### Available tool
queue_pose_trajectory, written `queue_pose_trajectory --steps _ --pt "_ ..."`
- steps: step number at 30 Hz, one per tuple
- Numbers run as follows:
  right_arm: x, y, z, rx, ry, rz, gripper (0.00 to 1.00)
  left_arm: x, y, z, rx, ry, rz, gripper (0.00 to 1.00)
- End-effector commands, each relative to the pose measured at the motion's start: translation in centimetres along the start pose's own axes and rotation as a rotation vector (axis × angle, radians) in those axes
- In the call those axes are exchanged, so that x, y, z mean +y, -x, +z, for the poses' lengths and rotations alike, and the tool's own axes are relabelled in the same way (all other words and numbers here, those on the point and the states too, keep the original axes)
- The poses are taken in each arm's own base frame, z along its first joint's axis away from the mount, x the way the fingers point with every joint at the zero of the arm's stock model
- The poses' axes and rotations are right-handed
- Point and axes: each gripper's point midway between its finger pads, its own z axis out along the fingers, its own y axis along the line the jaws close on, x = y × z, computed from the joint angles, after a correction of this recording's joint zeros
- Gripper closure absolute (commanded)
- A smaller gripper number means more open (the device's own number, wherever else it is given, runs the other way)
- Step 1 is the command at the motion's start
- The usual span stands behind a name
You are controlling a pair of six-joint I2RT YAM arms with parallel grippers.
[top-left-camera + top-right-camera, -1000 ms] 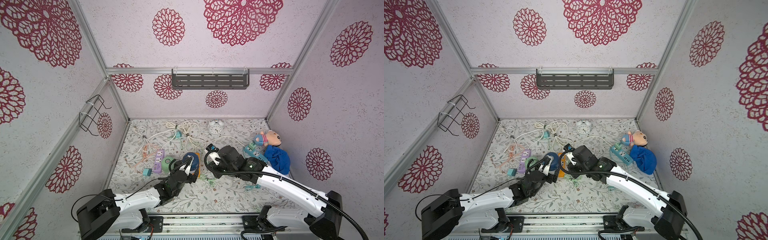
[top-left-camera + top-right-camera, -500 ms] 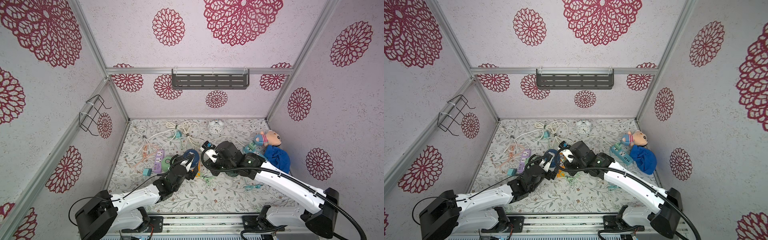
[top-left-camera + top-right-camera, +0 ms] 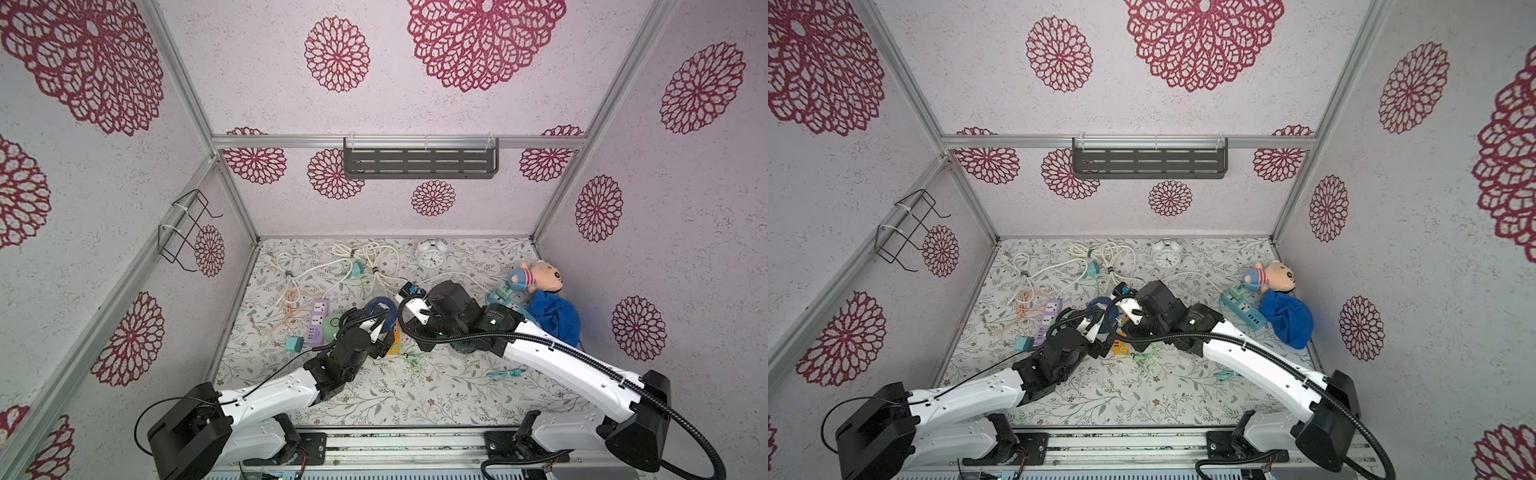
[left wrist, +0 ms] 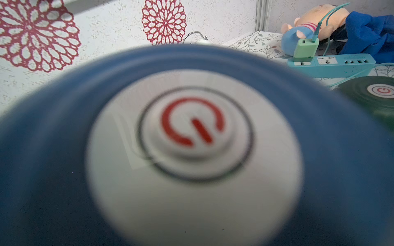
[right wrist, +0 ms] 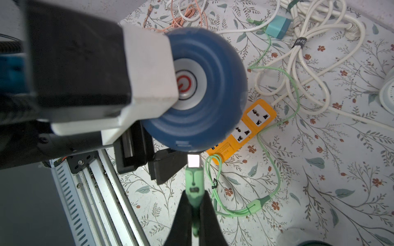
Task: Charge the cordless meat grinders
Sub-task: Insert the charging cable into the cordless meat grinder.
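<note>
The navy blue grinder is tipped up over the orange power strip, and its white button fills the left wrist view. In both top views my left gripper stands wide around this grinder, shut on it. My right gripper is shut on a green cable plug. The plug's metal tip touches the grinder's rim by a small port. The mint green grinder stands beside the purple strip. The dark green grinder sits under my right arm.
A purple power strip lies to the left. A blue strip with a green charger lies to the right, near a plush doll and blue cloth. White cables and an alarm clock sit at the back.
My right arm has swung left and brought the green plug up to the navy blue grinder. The left gripper has kept hold of the grinder and barely shifted.
</note>
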Motion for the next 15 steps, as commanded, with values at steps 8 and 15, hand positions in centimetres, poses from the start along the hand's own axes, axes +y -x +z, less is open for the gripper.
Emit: queue_pose_trajectory --steps 8,15 --pt "0.84 1.60 -0.23 -0.045 0.038 0.006 1.00 1.05 2.88 -0.41 -0.084 0.024 -0.012 0.18" --pt "0.78 1.69 0.01 -0.047 0.037 0.005 1.00 1.04 2.94 -0.46 -0.085 0.022 -0.003 0.19"
